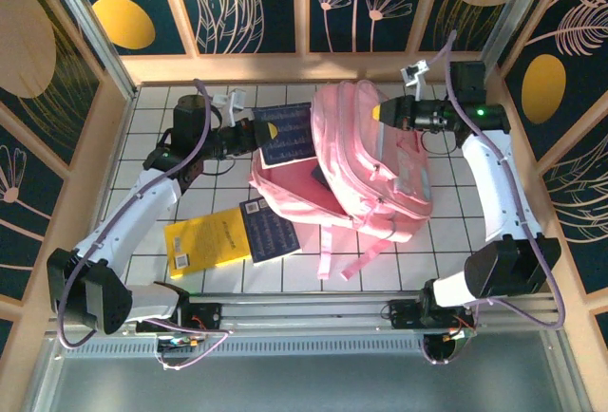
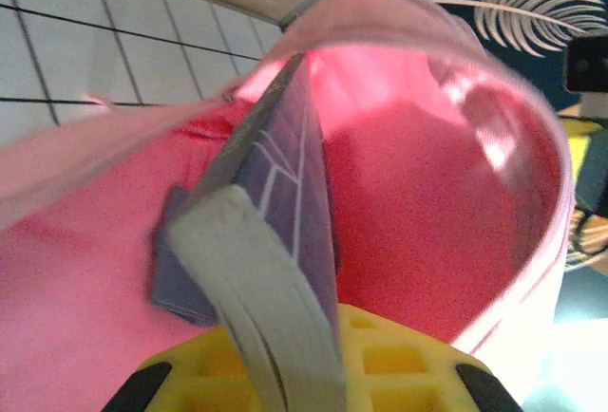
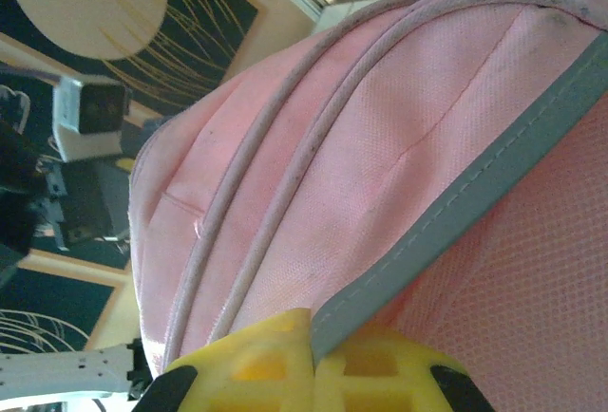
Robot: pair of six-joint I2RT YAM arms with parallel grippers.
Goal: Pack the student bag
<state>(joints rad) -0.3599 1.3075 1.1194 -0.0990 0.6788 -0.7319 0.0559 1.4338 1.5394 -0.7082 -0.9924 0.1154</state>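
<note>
**Step in hand: loading a book into the student bag.**

1. Position of the work. The student bag (image 1: 380,194) lies on the counter (image 1: 275,274), just toward 3 o'clock from centre in the top view. Its mouth gapes toward 9 o'clock.
2. Right claw (image 1: 388,113). It is clamped on the grey strip across the bag's outer front panel at 12 o'clock. The right wrist view shows the grey-trimmed fabric pinched between the yellow fingers, lifting the opening.
3. Left claw (image 1: 249,137). It grips a navy book (image 1: 290,135) by one edge, at 10 o'clock of the bag. In the left wrist view the book's far end sits inside the pink opening, edge-on.
4. Items waiting. A yellow book (image 1: 204,244) and a dark book (image 1: 269,229) lie side by side on the counter at 8 o'clock of the bag.

**Next move, as judged.** Advance the navy book toward 3 o'clock until it is well inside, then release. Hold the right claw's lift firm; a sagging rim would likely catch the book's corner.
</note>
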